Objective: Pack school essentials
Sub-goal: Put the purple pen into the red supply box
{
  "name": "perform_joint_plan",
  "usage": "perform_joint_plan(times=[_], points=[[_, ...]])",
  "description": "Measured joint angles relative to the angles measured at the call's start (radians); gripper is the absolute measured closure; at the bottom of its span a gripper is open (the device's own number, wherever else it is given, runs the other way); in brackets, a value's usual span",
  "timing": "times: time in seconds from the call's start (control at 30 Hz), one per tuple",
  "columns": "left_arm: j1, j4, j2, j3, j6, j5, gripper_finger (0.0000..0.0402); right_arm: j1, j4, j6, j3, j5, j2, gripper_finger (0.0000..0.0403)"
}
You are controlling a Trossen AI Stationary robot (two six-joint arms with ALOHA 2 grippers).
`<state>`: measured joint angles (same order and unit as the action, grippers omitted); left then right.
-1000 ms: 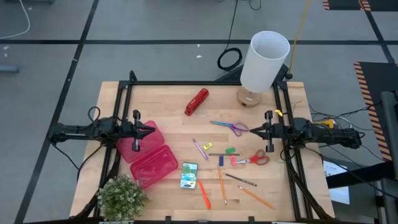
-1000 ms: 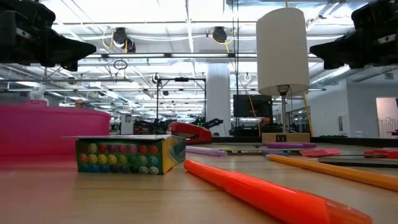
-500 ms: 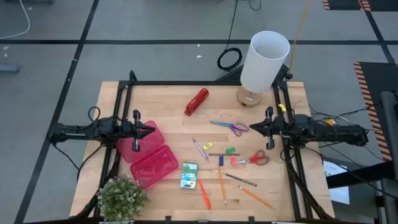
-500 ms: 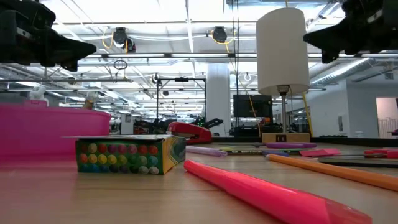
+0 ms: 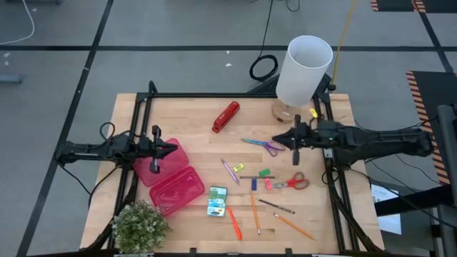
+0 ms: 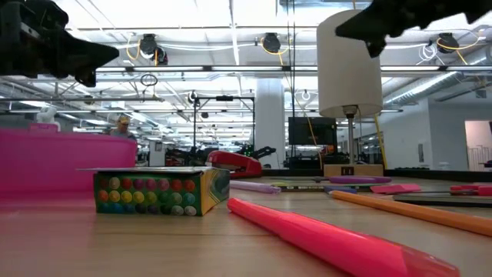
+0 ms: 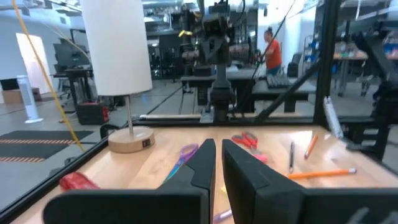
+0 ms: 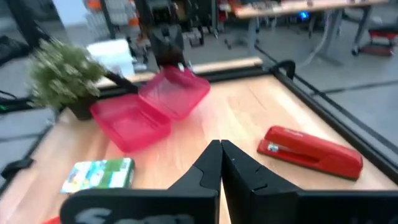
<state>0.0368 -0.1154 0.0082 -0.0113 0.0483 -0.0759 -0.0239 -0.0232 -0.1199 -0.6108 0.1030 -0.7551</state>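
1. Nothing is packed yet, as far as you can see: the open pink case lies on the left of the bench and looks empty in the right wrist view
2. All the essentials lie loose on the bench, outside the case: the purple-teal scissors, the red-handled scissors, the small erasers, the crayon box, the orange pens and the thin pencils
3. Your right gripper hovers above the bench just beside the purple-teal scissors, its fingers pressed together and holding nothing
4. Your left gripper waits over the far edge of the pink case, fingers nearly together with a narrow gap, also empty
5. The red stapler sits apart near the lamp; leave it out
6. The whole job is left: every item needs picking and placing, and the scissors look like the nearest first pick
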Motion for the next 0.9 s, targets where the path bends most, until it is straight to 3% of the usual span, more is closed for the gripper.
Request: perform_joint_plan(times=[0.27,0.47,0.67,0.9], points=[[0.0,0.007,0.0,-0.003,-0.012,0.031,0.0369,0.065,0.012,-0.026,-0.05,0.1,-0.243,0.0403],[0.0,0.059,0.001,-0.088,0.026,0.031,0.0369,0.144,0.125,-0.081,-0.051,0.18,-0.414,0.0398],[0.0,0.173,0.049,-0.207,0.015,0.032,0.0369,0.242,0.141,-0.136,-0.123,0.283,-0.617,0.0359],[0.008,0.225,0.147,-0.224,-0.087,0.033,0.0369,0.278,0.14,-0.219,-0.249,0.29,-0.841,0.0311]])
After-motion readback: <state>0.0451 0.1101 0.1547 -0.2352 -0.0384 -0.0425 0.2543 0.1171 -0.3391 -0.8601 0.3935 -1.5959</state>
